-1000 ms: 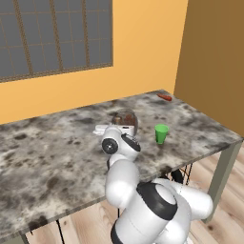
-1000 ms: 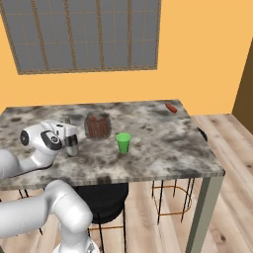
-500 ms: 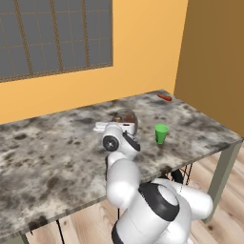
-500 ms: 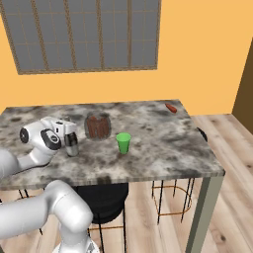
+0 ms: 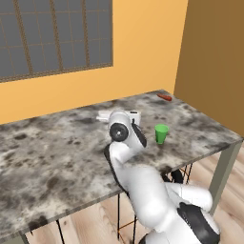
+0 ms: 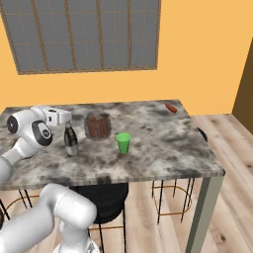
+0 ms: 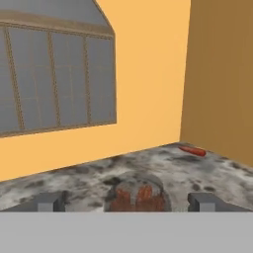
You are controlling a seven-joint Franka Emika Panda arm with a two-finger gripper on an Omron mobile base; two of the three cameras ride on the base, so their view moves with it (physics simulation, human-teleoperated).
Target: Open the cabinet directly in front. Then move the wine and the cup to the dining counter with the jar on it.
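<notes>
The bottle (image 6: pixel 71 140) stands upright on the stone worktop (image 6: pixel 163 143), free of the robot's hand, with the squat jar (image 6: pixel 98 126) just beside it at about two o'clock in the right base view and the green cup (image 6: pixel 123 143) a little farther off at about three o'clock. The cup stands upright, apart from both the jar and the bottle, and in the left base view the cup (image 5: pixel 161 133) sits at about three o'clock from the arm's wrist, near the front edge of the worktop (image 5: pixel 47 157). The fingers (image 7: pixel 126 201) stand wide apart with nothing between them; in the hand view one dark tip (image 7: pixel 48 201) rises at the lower left and the other at the lower right, and the jar (image 7: pixel 137 193) with its reddish-brown contents shows between them, farther along the slab. In the right base view the fingers (image 6: pixel 63 116) are raised at about eleven o'clock from the bottle's neck, above it and not touching it. A small red object (image 6: pixel 171 107) lies on the far right part of the worktop, well apart from the cup, at about one o'clock from it; the same red object (image 7: pixel 192 150) shows in the hand view at about one o'clock from the jar, close to the brown wall (image 7: pixel 222 79). A gridded window (image 6: pixel 84 34) is set in the orange wall (image 6: pixel 197 54) behind the worktop. Dark stools (image 6: pixel 173 197) stand under the slab on the wooden floor (image 6: pixel 232 148).
</notes>
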